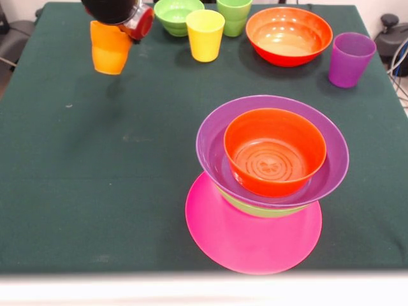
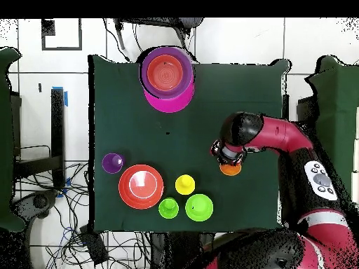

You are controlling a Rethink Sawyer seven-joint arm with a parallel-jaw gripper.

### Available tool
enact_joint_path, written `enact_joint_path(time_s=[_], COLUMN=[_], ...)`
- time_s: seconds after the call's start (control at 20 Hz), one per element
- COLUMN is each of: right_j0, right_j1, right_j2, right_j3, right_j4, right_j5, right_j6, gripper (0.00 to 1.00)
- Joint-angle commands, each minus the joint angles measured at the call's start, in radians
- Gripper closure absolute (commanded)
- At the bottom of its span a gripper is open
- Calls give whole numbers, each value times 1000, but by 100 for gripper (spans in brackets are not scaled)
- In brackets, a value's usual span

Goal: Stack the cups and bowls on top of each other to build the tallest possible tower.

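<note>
a dark green table (image 1: 95,191) stands on white tiled floor (image 2: 231,42) among cables (image 2: 66,231).

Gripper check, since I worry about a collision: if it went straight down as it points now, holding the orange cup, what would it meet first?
Probably bare table: the gripper holds the orange cup over open cloth. Its height is unclear.

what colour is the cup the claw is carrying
Orange cup, held under the claw; clearest in the front view.

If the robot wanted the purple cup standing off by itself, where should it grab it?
Probably by the rim, coming straight down. The purple cup stands upright with its open mouth up and tapers toward its base, so one finger inside and one outside the wall should hold. Nothing crowds it; the loose orange-red bowl sits clear beside it.
</note>
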Motion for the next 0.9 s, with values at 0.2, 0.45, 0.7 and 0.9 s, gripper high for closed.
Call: enact_joint_path(time_s=[0.2,0.45,0.7,0.9], right_j0=[60,31,14,5], right_j1=[123,142,137,136], right_j2=[69,56,56,60], right_j3=[-109,-95,-102,-95], right_j4=[-47,-65,-68,-77], right_j5=[84,31,37,14], right_j6=[-195,-224,-245,-263], gripper=[100,100,100,100])
